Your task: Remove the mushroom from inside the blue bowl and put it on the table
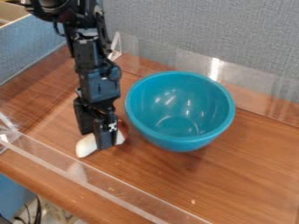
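Note:
The mushroom [84,147] lies on the wooden table [47,96], just left of the blue bowl [181,109]. Its cream-white end shows, poking out at the lower left from under the gripper, and a little more of it shows to the right of the finger. My gripper [98,137] points steeply down right over the mushroom. It is open, with its black fingers [111,131] low, close to the tabletop, on either side of the mushroom. The bowl stands upright to the right of the gripper, and nothing shows inside it.
Low clear acrylic walls [105,179] edge the table along the front and left. A cardboard box [30,35] sits at the back left, and a grey wall panel stands behind the table.

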Robot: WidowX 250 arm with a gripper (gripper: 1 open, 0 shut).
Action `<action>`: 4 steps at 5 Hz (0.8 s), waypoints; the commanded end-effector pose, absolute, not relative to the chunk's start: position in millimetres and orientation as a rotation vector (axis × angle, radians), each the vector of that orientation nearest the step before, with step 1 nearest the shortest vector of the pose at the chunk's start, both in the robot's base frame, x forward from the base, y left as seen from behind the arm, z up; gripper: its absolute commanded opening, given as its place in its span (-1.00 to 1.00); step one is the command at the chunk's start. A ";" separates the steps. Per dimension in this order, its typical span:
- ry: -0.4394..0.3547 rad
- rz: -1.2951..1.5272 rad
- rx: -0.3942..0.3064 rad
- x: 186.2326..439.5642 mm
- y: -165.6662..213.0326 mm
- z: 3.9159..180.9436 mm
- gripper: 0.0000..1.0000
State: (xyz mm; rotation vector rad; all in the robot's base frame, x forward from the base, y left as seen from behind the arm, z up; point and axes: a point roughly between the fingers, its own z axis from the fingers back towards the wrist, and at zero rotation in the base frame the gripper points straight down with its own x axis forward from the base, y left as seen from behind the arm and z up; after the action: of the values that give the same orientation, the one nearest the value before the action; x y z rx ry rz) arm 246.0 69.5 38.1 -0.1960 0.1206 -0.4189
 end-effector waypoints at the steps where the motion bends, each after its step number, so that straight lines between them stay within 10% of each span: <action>1: 0.064 -0.407 -0.165 246.0 76.4 49.1 1.00; 2: 0.062 -0.365 -0.169 247.5 86.5 45.1 -1.00; 4: 0.056 -0.304 -0.174 252.8 93.7 37.6 -1.00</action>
State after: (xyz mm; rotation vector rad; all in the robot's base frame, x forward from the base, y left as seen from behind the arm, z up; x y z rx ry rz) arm 244.5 90.2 28.9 -0.2013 0.0972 -0.3005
